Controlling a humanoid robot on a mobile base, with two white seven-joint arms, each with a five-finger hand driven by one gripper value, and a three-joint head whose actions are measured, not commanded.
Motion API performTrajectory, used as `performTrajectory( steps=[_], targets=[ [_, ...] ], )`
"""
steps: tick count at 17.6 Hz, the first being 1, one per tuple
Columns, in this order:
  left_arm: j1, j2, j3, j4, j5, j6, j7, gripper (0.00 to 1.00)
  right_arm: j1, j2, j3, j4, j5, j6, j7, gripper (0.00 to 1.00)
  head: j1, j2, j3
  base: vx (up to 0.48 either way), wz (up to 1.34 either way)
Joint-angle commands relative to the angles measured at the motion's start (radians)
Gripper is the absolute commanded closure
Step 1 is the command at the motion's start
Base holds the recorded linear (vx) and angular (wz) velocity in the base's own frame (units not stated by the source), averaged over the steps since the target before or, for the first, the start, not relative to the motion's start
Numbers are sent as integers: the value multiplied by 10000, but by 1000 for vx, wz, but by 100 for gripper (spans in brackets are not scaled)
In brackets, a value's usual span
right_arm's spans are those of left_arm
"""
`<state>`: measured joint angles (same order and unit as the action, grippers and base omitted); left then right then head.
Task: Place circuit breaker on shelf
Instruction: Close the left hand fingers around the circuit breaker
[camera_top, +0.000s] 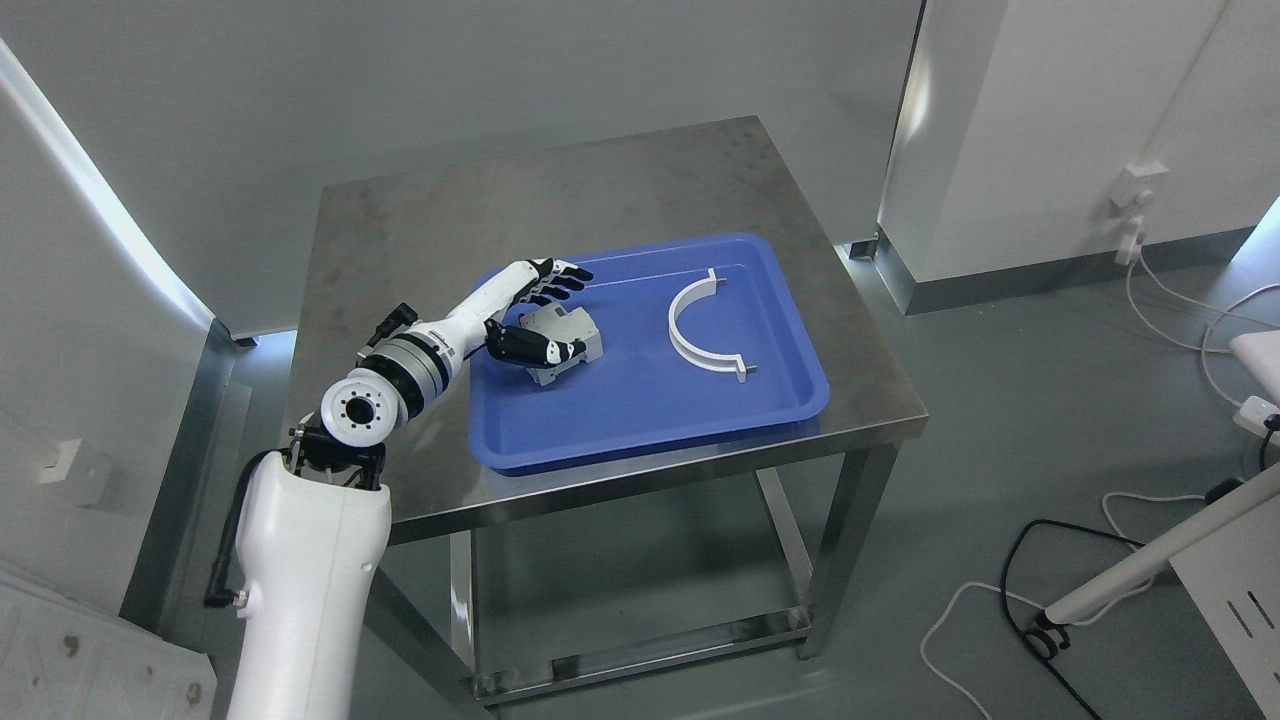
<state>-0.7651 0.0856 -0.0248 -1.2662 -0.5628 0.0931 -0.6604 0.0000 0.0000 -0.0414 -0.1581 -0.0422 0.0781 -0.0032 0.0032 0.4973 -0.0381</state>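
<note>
Here the left hand (535, 315) brackets the circuit breaker (566, 343) in the blue tray (640, 420) — thumb curled against its near side, the four fingers (560, 280) extended just beyond its far side, not yet clamped. The breaker's long axis appears to run roughly across the palm. No right arm shows, so the left is the only one placed to grasp.

A metal table (420, 220) stands in the middle, with a tray (640, 420) on its near right part. In the tray's left half lies the circuit breaker (565, 345); a curved bracket (695, 330) lies to its right, apart from it. The left hand (530, 315) reaches in from the near left, thumb and fingers on either side of the breaker. Cables (1010, 590) lie on the floor at the near right.
</note>
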Motion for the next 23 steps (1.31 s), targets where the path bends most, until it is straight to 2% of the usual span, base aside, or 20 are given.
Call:
performTrajectory(
  steps=[1, 5, 9, 16, 19, 21, 23],
  targets=[
    [-18, -197, 524, -54, -17, -57, -69, 35, 168, -175, 0, 1, 8, -305, 1, 0, 0, 0, 0, 0, 0],
    [42, 538, 386, -162, -93, -72, -100, 35, 168, -175, 0, 1, -8, -305, 1, 0, 0, 0, 0, 0, 0],
    [104, 586, 188, -147, -583, -301, -100, 35, 168, -175, 0, -14, 8, -305, 1, 0, 0, 0, 0, 0, 0],
    [288, 356, -580, -147, -707, -333, -222, 35, 168, -175, 0, 1, -8, -305, 1, 0, 0, 0, 0, 0, 0],
    [181, -331, -398, -162, -600, -241, -238, 33, 168, -175, 0, 1, -8, -305, 1, 0, 0, 1, 0, 0, 0],
    [-33, -580, 16, -117, -630, -134, -177, 29, 168, -175, 0, -14, 8, -305, 1, 0, 0, 1, 0, 0, 0],
    [-34, -550, -74, -70, -677, -149, -130, 18, 168, -175, 0, 1, 8, -305, 1, 0, 0, 0, 0, 0, 0]
  ],
)
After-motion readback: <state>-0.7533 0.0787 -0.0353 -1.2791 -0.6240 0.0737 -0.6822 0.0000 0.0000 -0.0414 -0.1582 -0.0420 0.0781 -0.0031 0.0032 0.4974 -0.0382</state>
